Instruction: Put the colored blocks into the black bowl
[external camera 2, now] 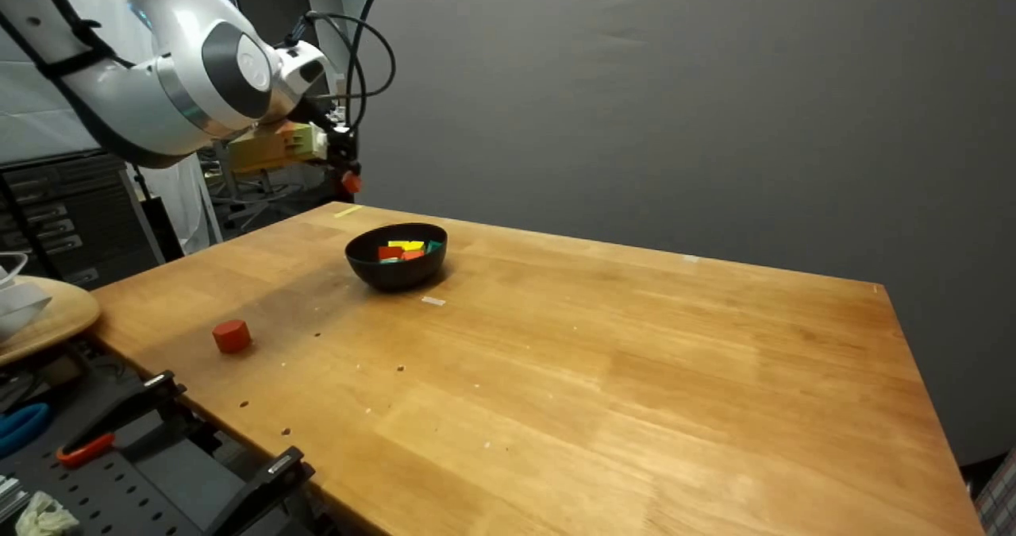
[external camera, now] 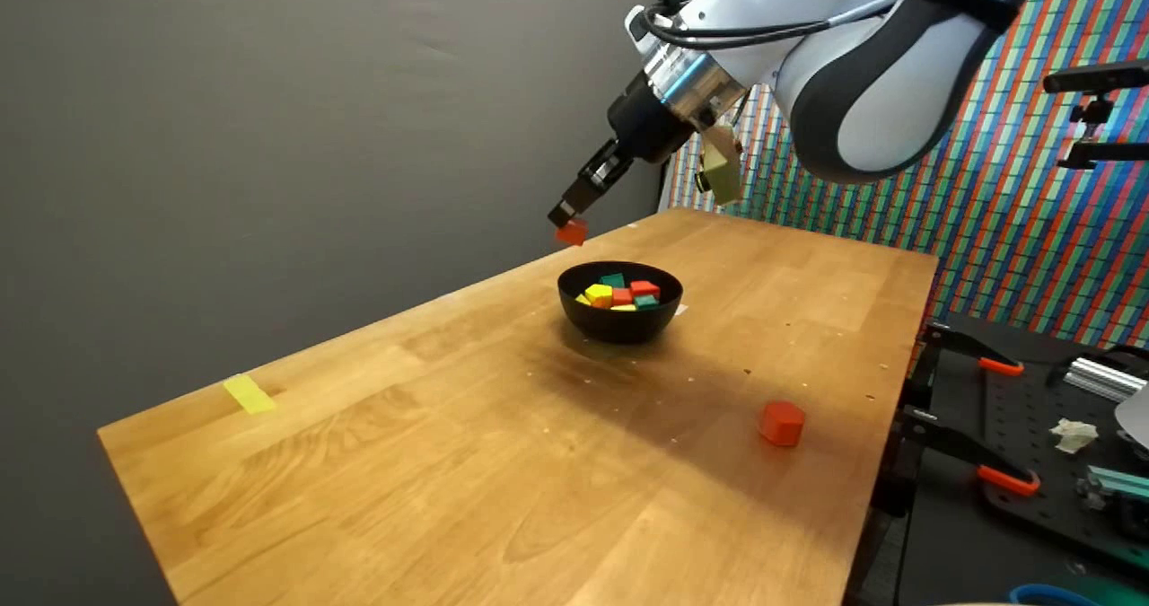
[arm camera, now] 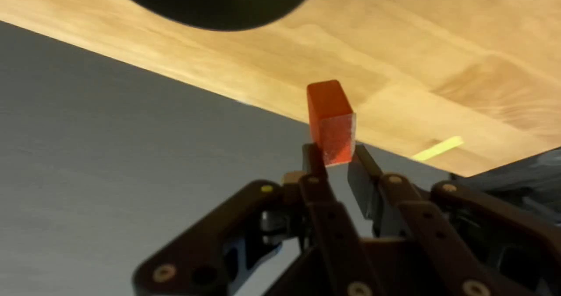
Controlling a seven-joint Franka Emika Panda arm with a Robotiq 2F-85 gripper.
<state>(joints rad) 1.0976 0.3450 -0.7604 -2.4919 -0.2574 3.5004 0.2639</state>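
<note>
One held block (arm camera: 331, 121), one tabletop block (external camera: 782, 424), seven-plus blocks (external camera: 599, 294) in bowl (external camera: 619, 326).

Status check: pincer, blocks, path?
Pincer shut on reddish block, midair. Black bowl holding several blocks; one red block loose on table. No obstruction seen between pincer and bowl.

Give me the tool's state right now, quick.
Tool: closed, holding a red-orange block in the air, outside the black bowl.
</note>
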